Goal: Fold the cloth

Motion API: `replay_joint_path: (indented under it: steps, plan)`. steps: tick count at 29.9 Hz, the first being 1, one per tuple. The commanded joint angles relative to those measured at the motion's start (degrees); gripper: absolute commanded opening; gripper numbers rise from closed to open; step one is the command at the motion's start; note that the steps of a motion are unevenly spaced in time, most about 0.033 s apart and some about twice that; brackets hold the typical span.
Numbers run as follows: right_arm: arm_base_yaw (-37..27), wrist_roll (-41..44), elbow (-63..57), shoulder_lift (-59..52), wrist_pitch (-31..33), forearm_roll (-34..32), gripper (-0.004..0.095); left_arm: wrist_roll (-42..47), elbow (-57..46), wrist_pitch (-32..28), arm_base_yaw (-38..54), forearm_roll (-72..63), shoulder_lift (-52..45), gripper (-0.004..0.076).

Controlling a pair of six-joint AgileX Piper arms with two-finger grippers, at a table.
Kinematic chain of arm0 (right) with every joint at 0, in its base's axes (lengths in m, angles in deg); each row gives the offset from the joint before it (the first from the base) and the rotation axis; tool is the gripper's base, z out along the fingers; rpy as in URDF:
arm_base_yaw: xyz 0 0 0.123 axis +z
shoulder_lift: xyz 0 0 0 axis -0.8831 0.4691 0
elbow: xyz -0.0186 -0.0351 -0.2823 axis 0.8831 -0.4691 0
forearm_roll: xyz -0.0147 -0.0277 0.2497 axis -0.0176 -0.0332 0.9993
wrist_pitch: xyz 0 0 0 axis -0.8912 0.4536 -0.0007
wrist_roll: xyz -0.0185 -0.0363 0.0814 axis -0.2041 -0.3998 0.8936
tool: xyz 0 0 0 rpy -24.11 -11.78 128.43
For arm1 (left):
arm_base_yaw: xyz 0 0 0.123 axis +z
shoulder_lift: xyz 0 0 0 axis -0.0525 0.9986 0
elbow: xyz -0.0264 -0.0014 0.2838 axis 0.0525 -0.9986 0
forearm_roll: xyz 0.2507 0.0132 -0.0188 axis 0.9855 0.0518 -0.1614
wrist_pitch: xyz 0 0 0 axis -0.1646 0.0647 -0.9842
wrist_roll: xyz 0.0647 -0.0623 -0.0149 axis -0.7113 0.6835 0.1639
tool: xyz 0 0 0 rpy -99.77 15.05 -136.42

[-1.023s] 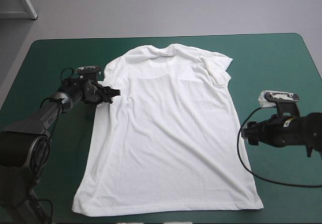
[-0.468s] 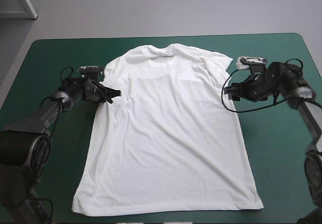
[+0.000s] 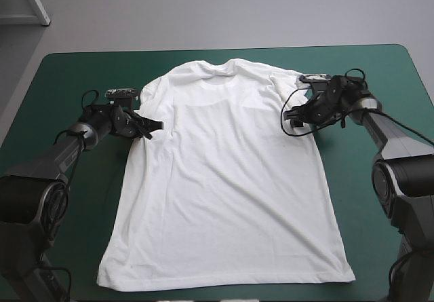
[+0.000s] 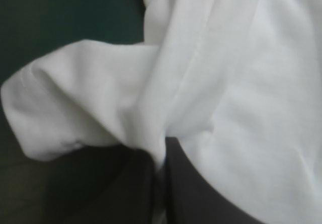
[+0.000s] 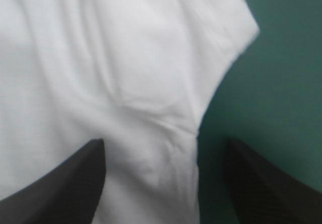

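Note:
The white T-shirt (image 3: pixel 224 180) lies spread flat on the teal-green cover, collar toward the far edge and hem near the front edge. My left gripper (image 3: pixel 154 125) is at the shirt's left armpit, just under the sleeve. In the left wrist view its fingers meet in an arch, and the left gripper (image 4: pixel 162 158) is shut on a fold of the T-shirt (image 4: pixel 241 83). My right gripper (image 3: pixel 291 115) is over the right armpit. There the right gripper (image 5: pixel 165 146) stands open, with the T-shirt's (image 5: pixel 100 58) side seam and sleeve edge between its fingers.
Bare teal-green cover (image 3: pixel 380 78) runs as a wide strip along each side of the shirt and as a narrower one beyond the collar. The hem lies close to the table's front edge.
My right arm has swung from the near right of the table toward the far edge and inward, reaching the shirt's right armpit. The left gripper has stayed at the left armpit.

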Motion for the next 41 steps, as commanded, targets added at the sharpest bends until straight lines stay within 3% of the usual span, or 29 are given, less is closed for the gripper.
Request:
replay_joint_path:
  steps: [1, 3, 8, 15, 26, 33, 41]
  plan:
    - [2.2, 4.4, 1.6, -1.1, -1.2, -3.4, 0.0582, 0.4, -0.3, 4.8, -0.5, -2.3, -0.2, -0.001]
    - [2.8, 5.6, 1.6, -0.8, -0.9, -4.6, 0.0474, 0.4, -0.3, 5.1, -0.5, -2.3, -0.2, -0.001]
    - [3.3, 5.6, 1.6, -1.5, -2.1, -3.9, -0.0016, 0.4, -0.3, 5.4, -0.5, -1.7, -1.1, -0.001]
    - [3.3, 5.9, 1.7, -11.4, -3.5, -4.4, -0.0018, 0.5, 1.6, 5.0, -0.2, 2.5, -10.4, -0.001]
    - [3.3, 8.9, 10.6, -29.6, 2.6, -7.5, -0.0018, -0.2, 20.4, 14.6, -0.2, 10.5, -26.4, -0.001]
    - [3.3, 8.9, 22.8, -34.3, 7.0, -8.5, -0.0018, -2.9, 36.2, 23.0, -0.2, 14.6, -27.9, -0.001]
    - [3.3, 9.1, 35.0, -35.5, 10.8, -8.6, -0.0018, -8.3, 48.8, 27.4, -0.2, 13.2, -27.8, -0.001]
